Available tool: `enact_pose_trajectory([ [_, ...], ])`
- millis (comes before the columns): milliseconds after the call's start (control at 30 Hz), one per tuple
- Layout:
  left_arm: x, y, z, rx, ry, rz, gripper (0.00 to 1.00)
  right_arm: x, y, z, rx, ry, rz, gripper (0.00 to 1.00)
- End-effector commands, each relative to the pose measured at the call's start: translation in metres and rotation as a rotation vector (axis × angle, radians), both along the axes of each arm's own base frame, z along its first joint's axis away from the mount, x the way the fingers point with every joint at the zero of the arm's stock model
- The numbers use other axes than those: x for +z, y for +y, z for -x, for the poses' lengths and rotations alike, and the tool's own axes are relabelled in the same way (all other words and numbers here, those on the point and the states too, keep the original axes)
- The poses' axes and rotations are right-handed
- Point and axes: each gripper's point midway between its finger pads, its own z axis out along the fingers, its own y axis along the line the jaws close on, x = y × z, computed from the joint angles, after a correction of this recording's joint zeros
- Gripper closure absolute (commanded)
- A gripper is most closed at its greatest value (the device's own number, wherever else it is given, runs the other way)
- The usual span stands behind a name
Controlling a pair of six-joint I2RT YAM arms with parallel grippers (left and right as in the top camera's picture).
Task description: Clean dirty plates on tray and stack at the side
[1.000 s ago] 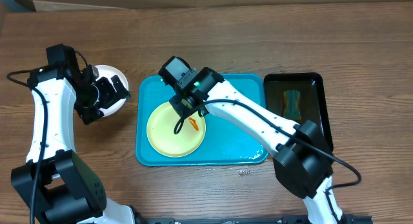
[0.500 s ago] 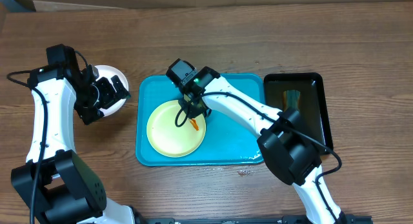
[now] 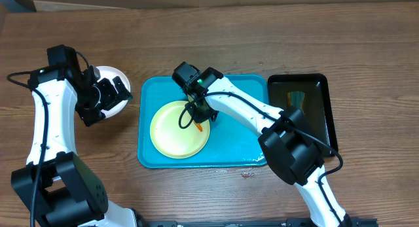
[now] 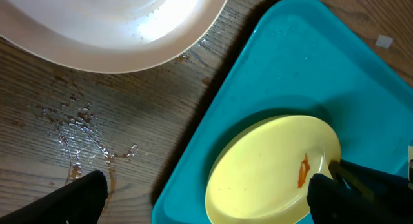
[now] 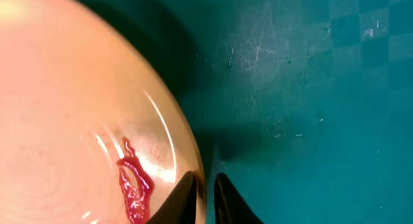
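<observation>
The right hand (image 3: 200, 116) is clamped on the rim of the yellow-green plate (image 3: 171, 132); that plate, smeared red, lies on the turquoise tray (image 3: 239, 135). The left hand (image 3: 118, 95), fingers wide apart, hangs over a white plate (image 3: 114, 76) on the surface (image 3: 262, 44).

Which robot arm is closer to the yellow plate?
Right. The right arm pinches the yellow plate by its rim with its jaws; the left arm holds open jaws beside the white plate, off the tray.
</observation>
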Motion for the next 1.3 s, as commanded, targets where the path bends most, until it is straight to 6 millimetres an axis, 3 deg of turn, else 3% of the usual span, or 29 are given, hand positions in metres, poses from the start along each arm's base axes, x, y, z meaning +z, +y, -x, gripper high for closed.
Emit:
enact_pose_trajectory([
  [0,0.006,-0.001,-0.003,0.003,-0.018,0.001,0.0,-0.005,-0.004,-0.002,-0.009,-0.002,0.014,0.94],
  [167,0.005,-0.003,0.0,0.002,-0.003,0.013,0.0,-0.003,-0.019,-0.023,-0.045,-0.066,0.054,0.96],
  [367,0.005,-0.004,0.003,0.002,0.009,0.017,0.0,-0.001,-0.053,-0.053,-0.119,-0.125,0.104,0.96],
  [533,0.007,-0.011,0.004,-0.004,0.007,0.056,0.0,-0.001,-0.076,-0.068,-0.177,-0.117,0.101,0.96],
  [600,0.008,-0.014,0.003,-0.014,-0.001,0.075,0.0,-0.001,-0.08,-0.071,-0.196,-0.099,0.077,0.78],
  [633,0.009,-0.018,0.002,-0.021,-0.005,0.085,0.0,0.001,-0.081,-0.073,-0.206,-0.083,0.05,0.55],
  [700,0.009,-0.024,0.001,-0.036,-0.007,0.089,0.0,0.007,-0.082,-0.075,-0.22,-0.061,0.015,0.53],
  [800,0.009,-0.038,-0.003,-0.084,-0.017,0.084,0.0,0.024,-0.081,-0.082,-0.242,-0.035,-0.062,0.52],
  [933,0.009,-0.066,-0.011,-0.18,-0.04,0.059,0.0,0.061,-0.089,-0.093,-0.279,-0.023,-0.155,0.52],
  [1100,0.008,-0.101,-0.02,-0.299,-0.077,-0.002,0.03,0.106,-0.134,-0.099,-0.369,-0.021,-0.147,0.52],
  [1267,0.008,-0.122,-0.028,-0.372,-0.118,-0.071,0.0,0.13,-0.191,-0.094,-0.482,0.006,-0.126,0.52],
])
